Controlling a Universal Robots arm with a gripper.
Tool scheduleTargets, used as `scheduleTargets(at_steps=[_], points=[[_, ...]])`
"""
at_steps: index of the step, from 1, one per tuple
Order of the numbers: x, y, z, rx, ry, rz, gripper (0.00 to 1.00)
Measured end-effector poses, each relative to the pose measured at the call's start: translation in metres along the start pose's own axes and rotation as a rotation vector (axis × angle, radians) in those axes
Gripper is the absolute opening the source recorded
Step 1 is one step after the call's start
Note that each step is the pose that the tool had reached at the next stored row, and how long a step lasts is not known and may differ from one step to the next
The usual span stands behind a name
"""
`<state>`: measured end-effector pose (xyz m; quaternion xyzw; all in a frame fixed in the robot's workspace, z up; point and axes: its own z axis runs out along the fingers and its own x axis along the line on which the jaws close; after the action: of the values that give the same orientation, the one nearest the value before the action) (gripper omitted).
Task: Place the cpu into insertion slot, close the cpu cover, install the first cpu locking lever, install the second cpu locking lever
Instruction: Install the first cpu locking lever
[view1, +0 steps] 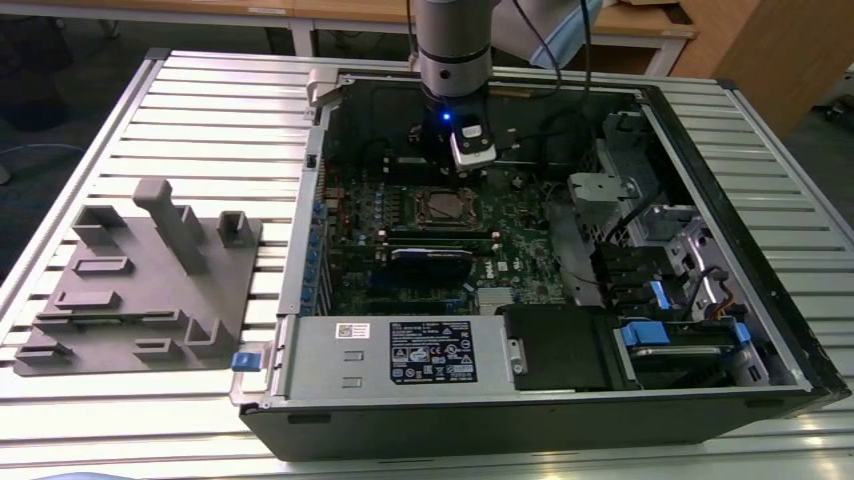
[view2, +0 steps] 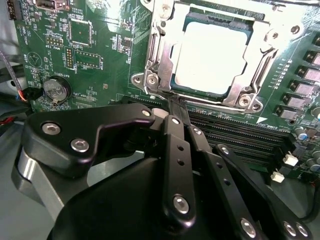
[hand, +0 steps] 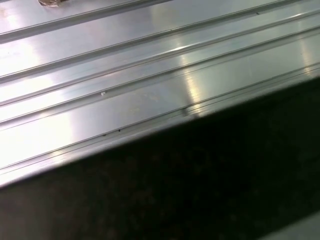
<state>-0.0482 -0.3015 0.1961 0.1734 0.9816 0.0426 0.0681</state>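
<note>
Finds the gripper (view1: 459, 170) low inside the open computer case (view1: 747, 250), reaching down from the arm over the green board (view1: 360, 230) in the exterior view. Shows, in the second wrist view, the gripper (view2: 175, 102) drawn closed, its black fingers (view2: 172, 150) meeting tip to tip, with nothing visibly pinched between them. Puts those tips right at the edge of the cover (view2: 159, 55), near one corner of it (touching or just above, cannot tell). Locates the cpu (view2: 210, 55) already seated in the slot (view1: 438, 207), pale top showing through the window of the cover lying flat over it. Notes long black memory slots (view2: 235, 125) just beside the cover, between it and the gripper's body, and a round coin battery (view2: 56, 89) well apart on the board. Places a grey block with pegs and pockets (view1: 147, 280) on the slatted metal table (view1: 200, 90) at the exterior view's left, beside the case. Catches that table (hand: 125, 65), bright and ribbed, in the first wrist view.
</note>
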Motion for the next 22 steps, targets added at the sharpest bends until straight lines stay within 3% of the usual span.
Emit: scheduleTargets(at_steps=[5,16,22], points=[[-0.0002,-0.0004,0.0001,-0.0190,0.0066,0.003,0.11],[-0.0017,-0.0046,-0.0001,-0.0241,0.0086,0.004,0.11],[-0.0029,-0.0080,-0.0001,-0.0502,0.0178,0.008,0.11]])
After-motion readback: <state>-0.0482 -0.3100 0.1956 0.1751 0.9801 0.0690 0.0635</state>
